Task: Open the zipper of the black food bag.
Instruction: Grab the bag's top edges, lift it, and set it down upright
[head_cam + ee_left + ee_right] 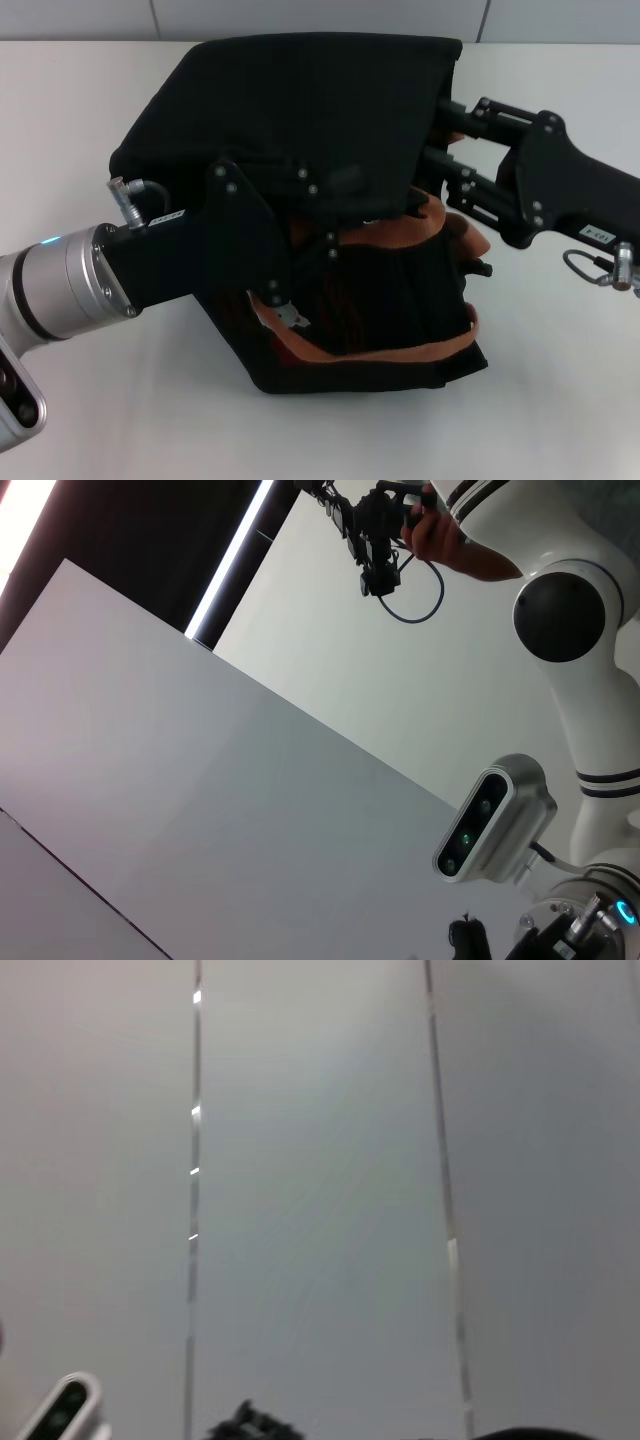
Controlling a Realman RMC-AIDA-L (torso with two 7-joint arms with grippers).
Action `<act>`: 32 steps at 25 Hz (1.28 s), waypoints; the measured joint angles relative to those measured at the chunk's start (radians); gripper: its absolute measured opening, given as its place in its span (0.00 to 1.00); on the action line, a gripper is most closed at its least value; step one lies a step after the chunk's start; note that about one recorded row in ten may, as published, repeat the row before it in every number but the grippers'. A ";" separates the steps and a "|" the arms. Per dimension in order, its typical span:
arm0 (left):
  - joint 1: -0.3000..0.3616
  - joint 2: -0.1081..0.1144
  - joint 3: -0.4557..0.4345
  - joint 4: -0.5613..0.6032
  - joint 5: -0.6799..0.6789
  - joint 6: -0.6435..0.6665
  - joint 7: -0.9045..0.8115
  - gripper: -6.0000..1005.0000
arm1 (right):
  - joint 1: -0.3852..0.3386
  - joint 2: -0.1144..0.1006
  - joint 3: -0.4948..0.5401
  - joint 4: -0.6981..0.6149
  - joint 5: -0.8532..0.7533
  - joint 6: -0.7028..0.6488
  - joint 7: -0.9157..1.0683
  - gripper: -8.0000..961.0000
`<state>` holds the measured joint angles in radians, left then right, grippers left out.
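Left pincer [285, 305] reaches level across black food bag [310, 120]; right pincer [440, 160] closes on its side.

white table [90, 100], grey panelled wall [320, 18]

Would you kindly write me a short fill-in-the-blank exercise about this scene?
1. The food bag is ____ in colour.
2. Its strap handles are ____.
3. The bag rests on a ____ table.
4. The right gripper is at the bag's ____ side; the left gripper is at its front.

Missing words: black; orange-brown; white; right
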<state>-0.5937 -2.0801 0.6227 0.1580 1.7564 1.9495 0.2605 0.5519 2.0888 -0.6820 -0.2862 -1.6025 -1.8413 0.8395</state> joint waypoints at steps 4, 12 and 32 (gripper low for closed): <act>0.000 0.000 0.000 0.000 0.000 0.000 0.000 0.18 | -0.010 0.002 0.001 0.022 0.042 0.021 -0.030 0.49; -0.003 0.000 0.003 0.000 0.000 0.000 0.000 0.18 | -0.037 0.002 0.003 0.028 0.053 0.055 -0.056 0.49; -0.014 0.000 0.003 0.000 0.000 0.000 -0.001 0.18 | -0.005 0.003 -0.103 0.099 0.108 0.057 -0.226 0.49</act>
<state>-0.6072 -2.0800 0.6258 0.1580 1.7567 1.9495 0.2598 0.5468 2.0921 -0.7848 -0.1872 -1.4950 -1.7847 0.6137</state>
